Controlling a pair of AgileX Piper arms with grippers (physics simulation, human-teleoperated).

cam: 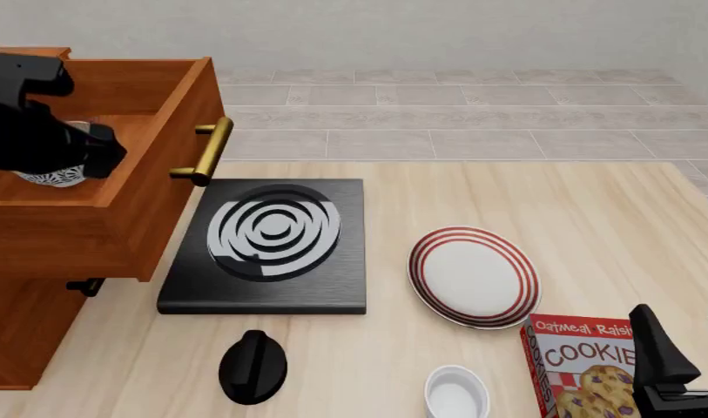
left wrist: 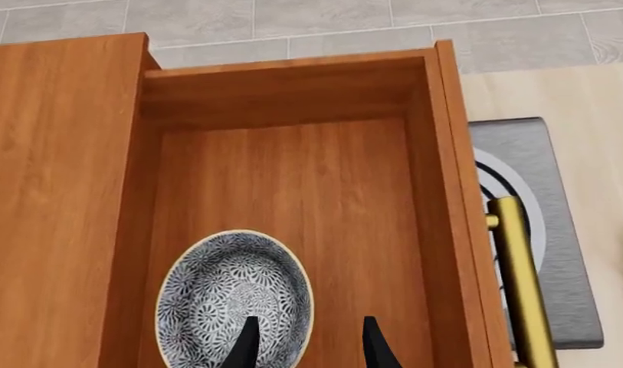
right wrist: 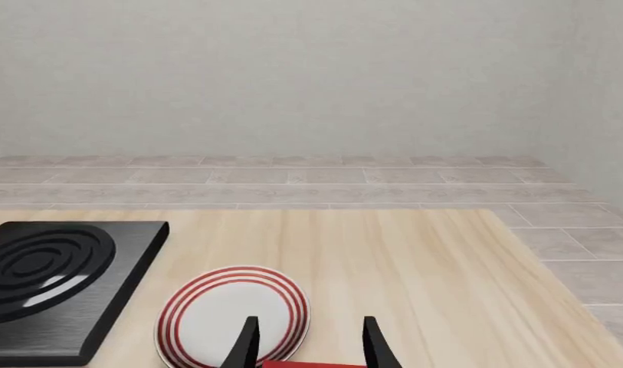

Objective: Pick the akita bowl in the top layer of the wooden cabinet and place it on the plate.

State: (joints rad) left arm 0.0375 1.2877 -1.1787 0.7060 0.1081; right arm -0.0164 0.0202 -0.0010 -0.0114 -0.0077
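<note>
Two dark fingertips of the left gripper [left wrist: 307,343] are seen apart over the bowl's [left wrist: 234,295] rim; nothing is held. That bowl is seen inside the pulled-out top drawer [cam: 121,96]. Out on the table, the plate [cam: 474,276] is seen beside the stove [cam: 273,244]. Right gripper [right wrist: 307,343] jaws are open and empty.

Wood-grain cabinet [cam: 86,226], brass handle [cam: 208,150], glossy black stove slab [cam: 273,279], matt wood table [cam: 586,218]
</note>
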